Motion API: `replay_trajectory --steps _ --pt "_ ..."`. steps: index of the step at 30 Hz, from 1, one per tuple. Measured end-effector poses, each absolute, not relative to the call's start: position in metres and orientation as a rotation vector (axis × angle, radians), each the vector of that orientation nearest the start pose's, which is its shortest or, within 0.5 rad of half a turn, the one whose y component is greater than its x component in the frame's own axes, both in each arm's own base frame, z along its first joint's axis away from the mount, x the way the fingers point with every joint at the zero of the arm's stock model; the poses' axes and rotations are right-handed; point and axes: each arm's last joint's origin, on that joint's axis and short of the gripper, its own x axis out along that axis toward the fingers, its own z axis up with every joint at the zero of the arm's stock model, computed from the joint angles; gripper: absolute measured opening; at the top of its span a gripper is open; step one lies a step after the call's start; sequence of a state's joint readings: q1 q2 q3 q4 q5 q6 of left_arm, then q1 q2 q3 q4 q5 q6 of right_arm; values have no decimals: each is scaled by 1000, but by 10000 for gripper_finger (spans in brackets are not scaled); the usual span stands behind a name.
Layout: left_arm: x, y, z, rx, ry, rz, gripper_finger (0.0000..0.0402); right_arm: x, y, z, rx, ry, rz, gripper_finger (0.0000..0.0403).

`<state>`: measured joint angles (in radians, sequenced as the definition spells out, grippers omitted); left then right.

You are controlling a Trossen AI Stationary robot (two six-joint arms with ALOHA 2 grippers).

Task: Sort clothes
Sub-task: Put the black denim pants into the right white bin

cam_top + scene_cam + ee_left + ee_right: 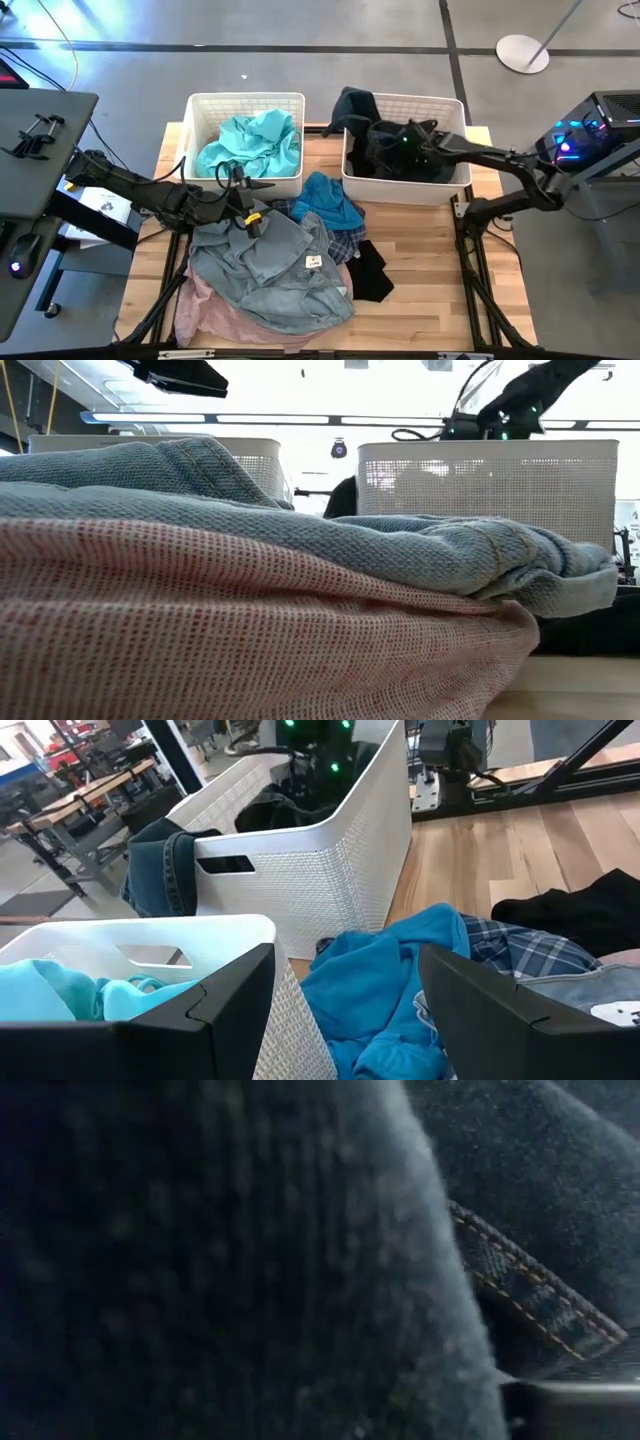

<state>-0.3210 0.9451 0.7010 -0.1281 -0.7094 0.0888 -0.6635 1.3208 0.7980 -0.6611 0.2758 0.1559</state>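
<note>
A pile of clothes lies on the wooden table. Grey-blue denim point(270, 265) rests on a pale pink garment point(215, 318), with a blue garment point(325, 200), a plaid one point(347, 245) and a black one point(370, 272) beside them. A teal garment point(250, 145) fills the left white basket point(245, 100). Dark clothes point(405, 155) lie in the right basket point(455, 110), and a dark denim piece point(160, 860) hangs over its far left corner. My left gripper point(250, 197) hovers open above the pile, beside the left basket. My right gripper point(385, 140) is down in the right basket against dark denim point(250, 1260).
Bare wood point(430, 280) lies at the table's near right. A dark desk point(40, 130) stands off the left edge and electronics point(590, 130) off the right. In the low view the denim point(300, 520) and pink cloth point(250, 630) block most of the table.
</note>
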Motion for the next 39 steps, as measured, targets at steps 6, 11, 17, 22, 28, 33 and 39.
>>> replay_trajectory --steps 6,11,17,22,28,33,39 --pt "197 -46 284 266 343 370 238 188 -155 288 381 1043 -904 182" --pt "197 -46 283 269 347 370 238 192 -155 353 360 865 -918 236" --pt "197 -46 283 270 351 370 238 221 -154 378 122 672 -756 244" --pt "197 -45 283 270 351 370 238 264 -167 350 21 719 -632 240" --pt "197 -46 283 267 350 370 238 301 -201 278 -36 978 -670 216" --pt "197 -46 283 259 349 369 238 310 -222 242 -10 1062 -735 141" --pt "197 -46 283 243 346 364 238 309 -222 259 -38 963 -799 14"
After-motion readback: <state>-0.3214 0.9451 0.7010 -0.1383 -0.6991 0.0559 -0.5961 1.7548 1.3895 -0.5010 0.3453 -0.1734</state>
